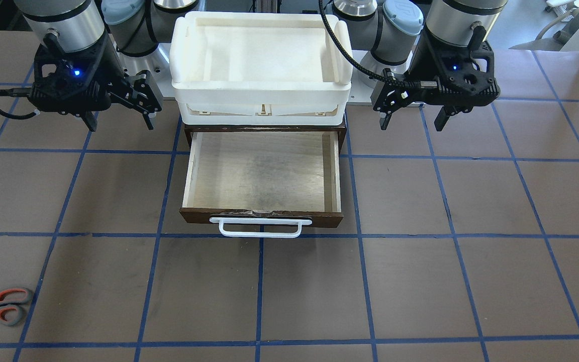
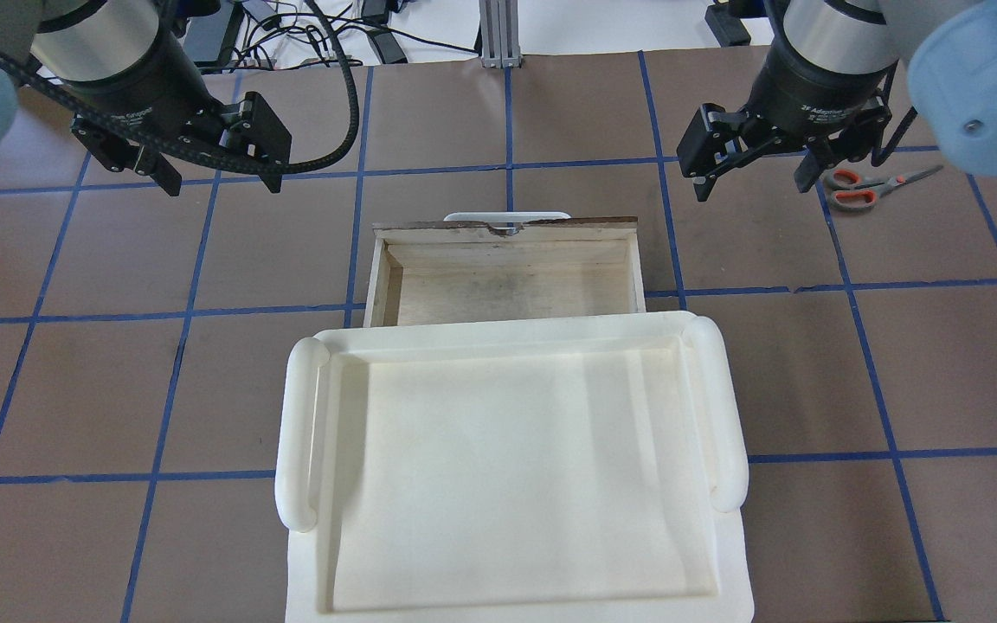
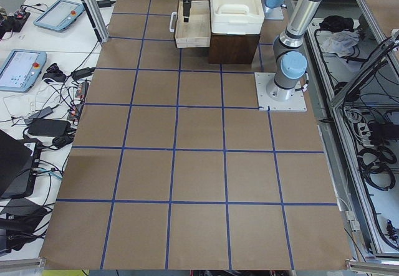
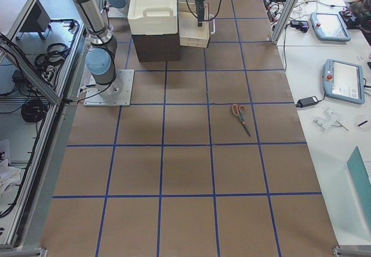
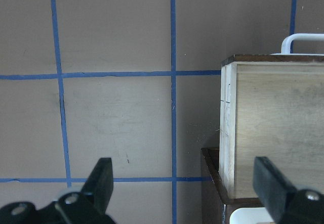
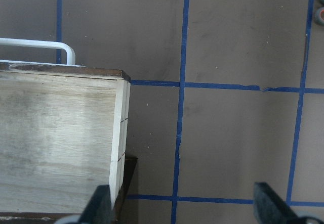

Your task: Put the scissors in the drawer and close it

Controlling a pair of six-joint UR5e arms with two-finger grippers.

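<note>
The scissors lie flat on the brown table, far out on my right side, with grey handles lined orange; they also show in the overhead view and the exterior right view. The drawer stands pulled open and empty, with its white loop handle facing away from me; it also shows in the overhead view. My right gripper is open and empty, above the table between the drawer and the scissors. My left gripper is open and empty on the drawer's other side.
A white plastic tray sits on top of the dark brown cabinet that houses the drawer. Blue tape lines grid the table. Operator tables with tablets and cables run along the far edge.
</note>
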